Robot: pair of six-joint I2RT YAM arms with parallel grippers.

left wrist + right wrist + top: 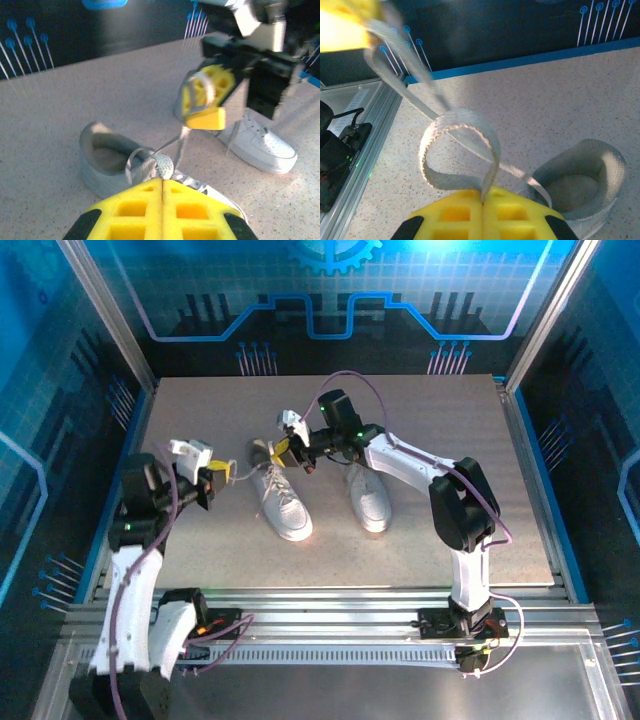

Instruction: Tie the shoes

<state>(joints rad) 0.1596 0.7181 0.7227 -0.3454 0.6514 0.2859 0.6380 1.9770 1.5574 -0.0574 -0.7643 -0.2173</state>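
Left shoe (283, 502) sits mid-table (230, 560), heel far, toe twd the arm bases, long axis near-far w/ a slight tilt right. Right shoe (368, 498) lies just beside it on the right, roughly parallel.

Both pincers are on the left shoe's lace (246, 472). One strand runs out leftward from the throat to the left pincer (222, 472), pads pressed together on it. The other stands up as a loop (460, 145) in the right pincer (287, 450), pads clamped at its base, above the heel opening. So the shoe lies right of & below the left pincer, and just near-side of & under the right one. The strands spread crosswise to the shoe's axis.

Left arm: elbow folded, wrist high, pointing right twd the shoe. Right arm: stretched long, reaching left past the right shoe's heel end.

Judgement: mid-knot. Next move prob. carries the left strand round the loop, and the left pincer is nearer for that.
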